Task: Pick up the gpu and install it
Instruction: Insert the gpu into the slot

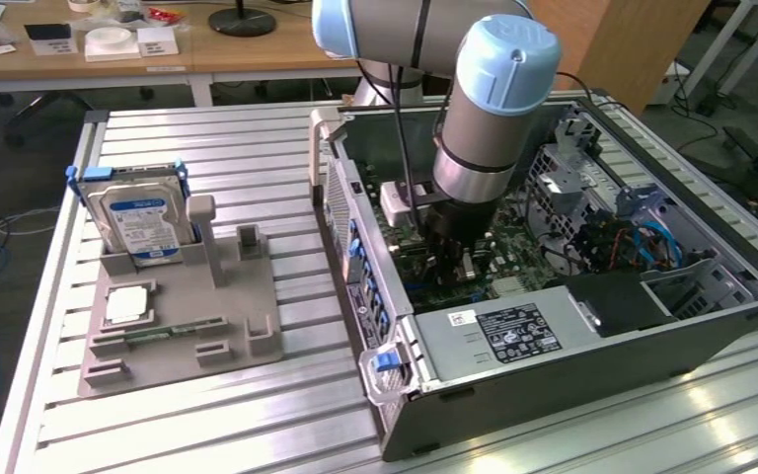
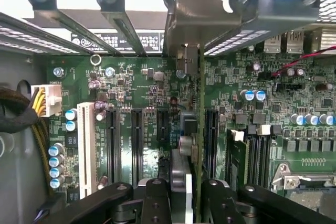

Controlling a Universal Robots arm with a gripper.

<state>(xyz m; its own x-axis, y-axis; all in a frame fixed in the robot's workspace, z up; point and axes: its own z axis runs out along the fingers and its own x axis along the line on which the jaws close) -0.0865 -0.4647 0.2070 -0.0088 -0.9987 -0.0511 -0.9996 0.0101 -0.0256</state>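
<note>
The black gripper (image 2: 190, 195) clamps the thin green gpu card with silvery end bracket (image 2: 198, 103) edge-on, long axis parallel to the green motherboard's black slots (image 2: 136, 145), directly above them.

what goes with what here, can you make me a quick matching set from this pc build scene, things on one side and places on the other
Things:
1. gpu
2. hard drive
3. power supply
4. tool

Places:
A. upright in the grey holder on the table
B. edge-on above the motherboard slots, held
C. inside the case, clamped on the card
D. near corner of the case, labelled face up

Pairs: 1-B, 2-A, 3-D, 4-C
</note>
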